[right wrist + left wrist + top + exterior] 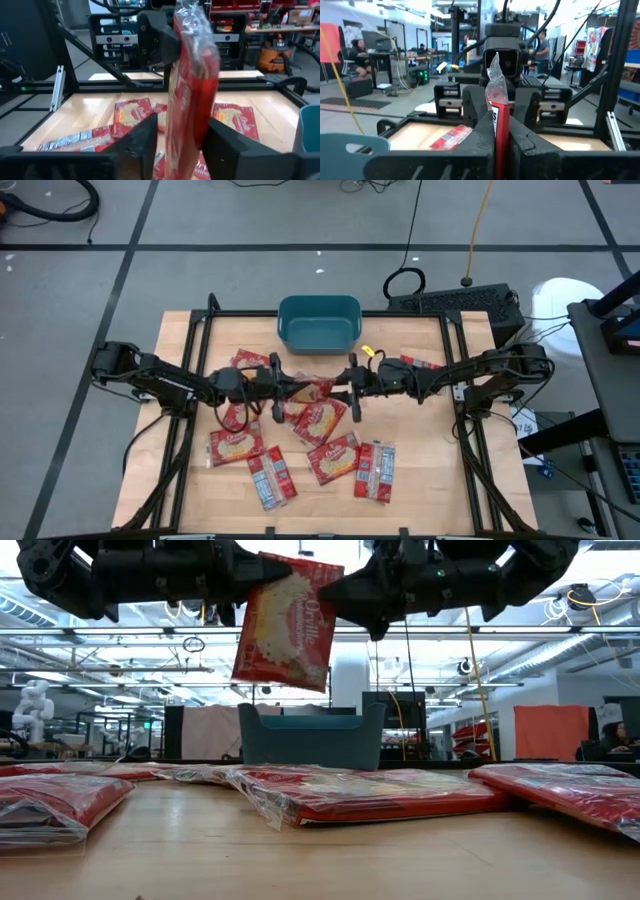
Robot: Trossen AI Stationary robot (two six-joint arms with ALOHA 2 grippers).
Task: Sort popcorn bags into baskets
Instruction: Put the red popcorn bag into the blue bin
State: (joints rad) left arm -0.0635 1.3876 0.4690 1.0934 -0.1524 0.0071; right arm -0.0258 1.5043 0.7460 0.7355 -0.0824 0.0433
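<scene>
One red popcorn bag (290, 625) with a cream label hangs high above the table's middle, between my two grippers. My left gripper (250, 575) comes at it from the table's left and is shut on it. My right gripper (350, 590) comes from the right, its fingers on either side of the bag (192, 90). Several more popcorn bags (333, 457) lie flat on the wooden table, some with their striped backs (270, 477) up. The teal basket (285, 330) stands at the middle of the far edge, with nothing showing inside it. My left gripper pinches the bag's left edge (501, 117) near its top between the two fingers, level, from the table's left. The clear crimped seal (495, 75) sticks up above the fingers. The bag hangs below, slightly tilted, clear of the table. My right gripper has the bag's upper right edge (187, 125) between its two fingers (147, 132), level, from the table's right. Both fingers are still closing on the puffy packet. The bag stands upright in the hold, well above the bags on the table.
Black frame rails (190, 410) run along the table's left and right sides. Loose bags lie under and near both arms, two by the far corners (250, 360). A keyboard (455, 302) and cables lie beyond the far right corner.
</scene>
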